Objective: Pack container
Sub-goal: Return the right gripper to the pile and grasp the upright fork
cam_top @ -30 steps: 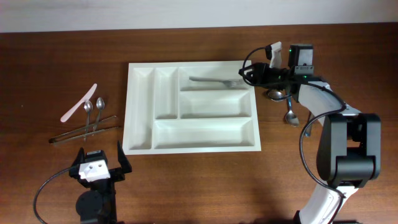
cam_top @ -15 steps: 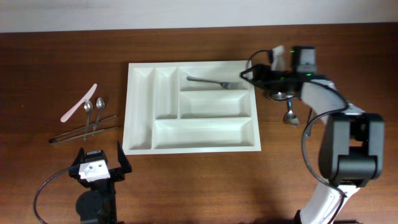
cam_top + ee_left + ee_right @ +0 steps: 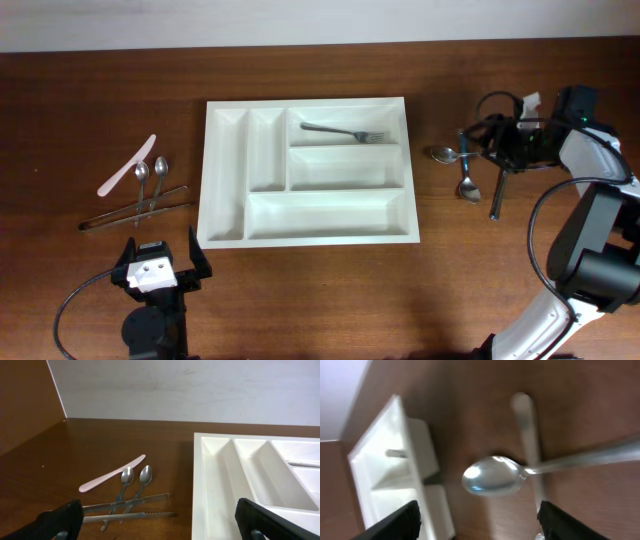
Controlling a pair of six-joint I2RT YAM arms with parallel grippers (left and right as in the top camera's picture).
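Nearest the robot, left hand [image 3: 161,252] hung well above the near edge of the surface [image 3: 300,300], fingers spread wide, nothing in it. Just beyond lay tongs [image 3: 135,212], two small spoons [image 3: 150,178] crossing them, and a pale plastic knife [image 3: 127,166], all to the left of the container [image 3: 228,170]. The container sat flat mid-surface, long axis running left to right. Its two narrow slots were at the left end, pointing near-to-far, with one long compartment along the near edge. It was empty except for a fork [image 3: 345,131] in the far right compartment, tines toward the right. Off its right side, right hand [image 3: 490,148] hovered over a loose pile: spoon [image 3: 443,154], second spoon [image 3: 468,186], dark-handled utensil [image 3: 496,195], crossing or touching one another. Its fingers stood apart, holding nothing. Risk, as judged: the pieces overlap and lie flat, so a pinch could lift two at once or skid off a handle. A low approach could also shove the light container askew.
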